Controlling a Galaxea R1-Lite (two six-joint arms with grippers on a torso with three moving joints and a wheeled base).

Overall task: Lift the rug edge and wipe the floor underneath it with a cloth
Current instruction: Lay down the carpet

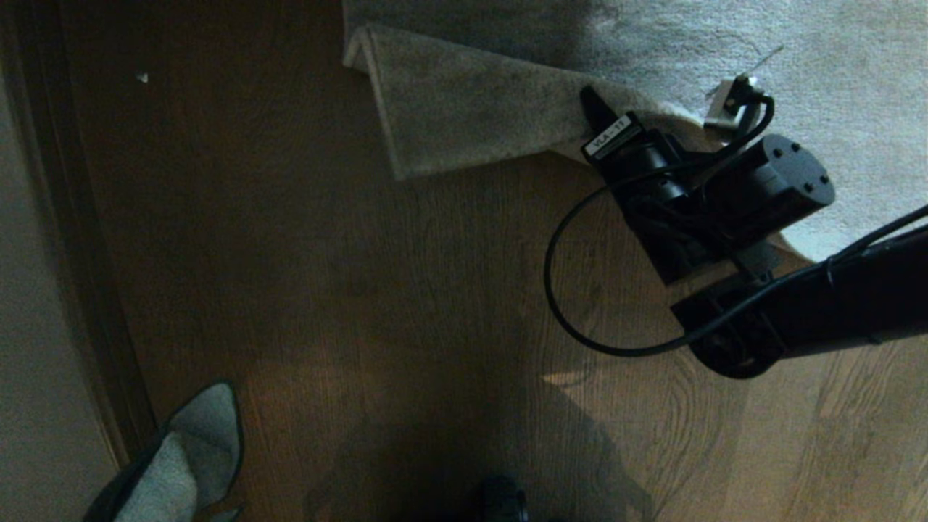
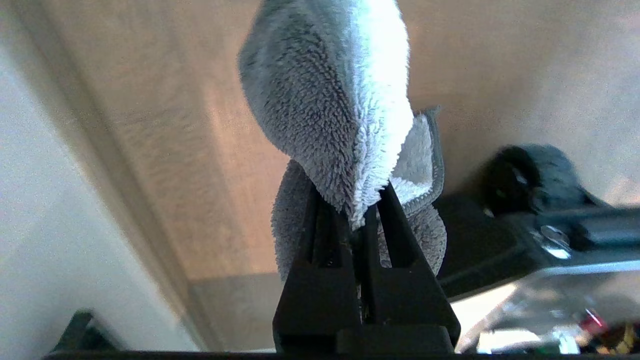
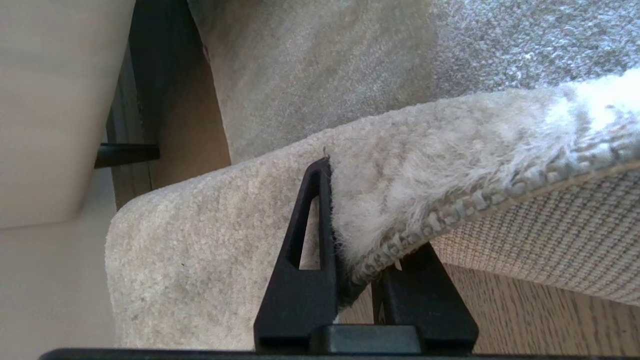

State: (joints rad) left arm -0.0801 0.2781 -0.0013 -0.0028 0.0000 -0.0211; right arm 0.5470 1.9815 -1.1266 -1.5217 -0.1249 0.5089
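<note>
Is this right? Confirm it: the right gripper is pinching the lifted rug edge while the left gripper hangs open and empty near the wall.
Not quite. The right gripper does pinch the lifted rug edge, but the left gripper is not open and empty: the left wrist view shows it shut on the cloth. It is indeed near the wall, above the floor.

My head view is dim; the floor (image 1: 377,290) looks dark, with a big shadow near the bottom; the rug (image 1: 834,65) at top right is brighter; my left wrist view is blurry behind the cloth (image 2: 340,115), which glares white.
</note>
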